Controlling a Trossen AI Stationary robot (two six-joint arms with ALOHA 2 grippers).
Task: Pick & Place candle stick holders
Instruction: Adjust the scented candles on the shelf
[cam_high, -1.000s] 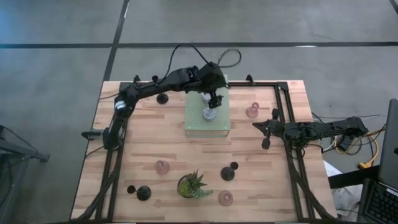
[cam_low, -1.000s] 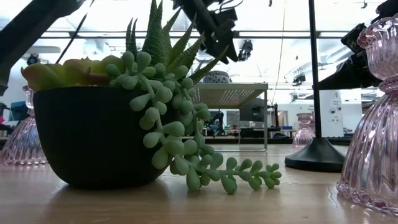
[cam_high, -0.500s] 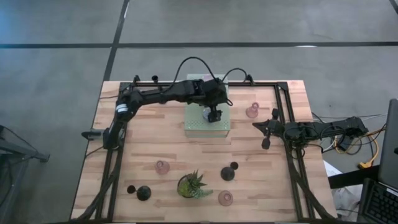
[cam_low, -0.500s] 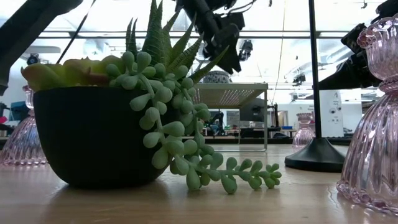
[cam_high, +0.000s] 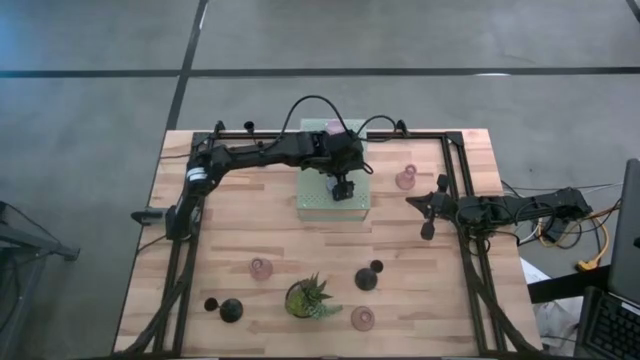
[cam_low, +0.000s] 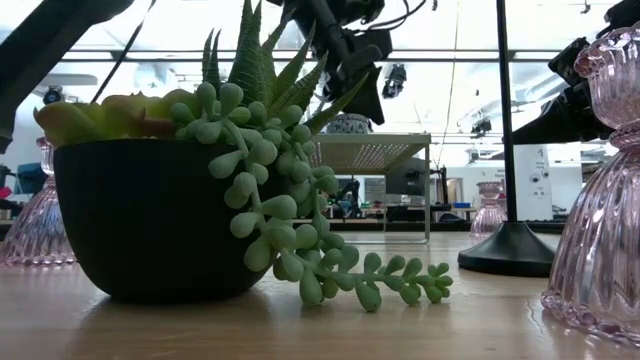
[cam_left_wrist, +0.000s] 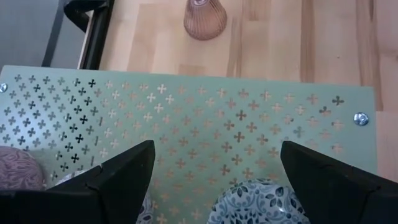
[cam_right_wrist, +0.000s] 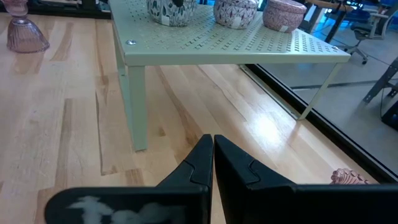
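Hovering spread, the left pincer (cam_high: 342, 189) straddles a patterned holder (cam_left_wrist: 258, 202) on the perforated box (cam_high: 320, 201).

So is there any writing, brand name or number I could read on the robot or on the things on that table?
None can be read.
The perforated green stand bears only cut-out cross shapes, no letters.
The patterned holders on it carry decoration, not text.
Whatever stands in the room behind, in the low view, is too blurred to read.

Two matte black jointed arms (cam_high: 265, 152) trailing looped black cables (cam_high: 312, 104).
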